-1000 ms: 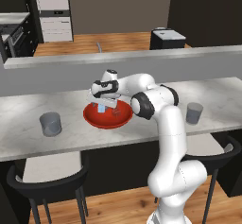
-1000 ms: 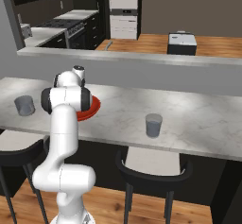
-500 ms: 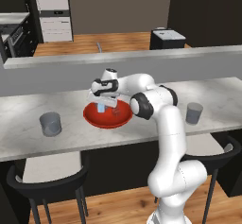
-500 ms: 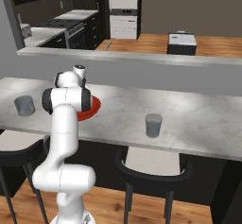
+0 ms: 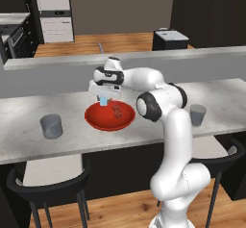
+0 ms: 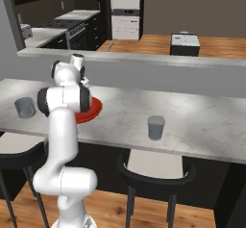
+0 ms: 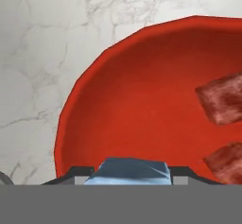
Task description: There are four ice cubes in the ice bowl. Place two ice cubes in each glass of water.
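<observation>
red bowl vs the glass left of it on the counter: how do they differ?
The red bowl is wide, shallow and glossy; the left glass is narrow, upright and translucent grey. The bowl holds ice cubes and sits under the gripper; the glass stands apart with nothing over it. Both rest on the marble counter.

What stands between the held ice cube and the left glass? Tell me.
Nothing visible does. The gripper holds an ice cube above the red bowl; bare marble counter runs from the bowl to the left glass.
</observation>
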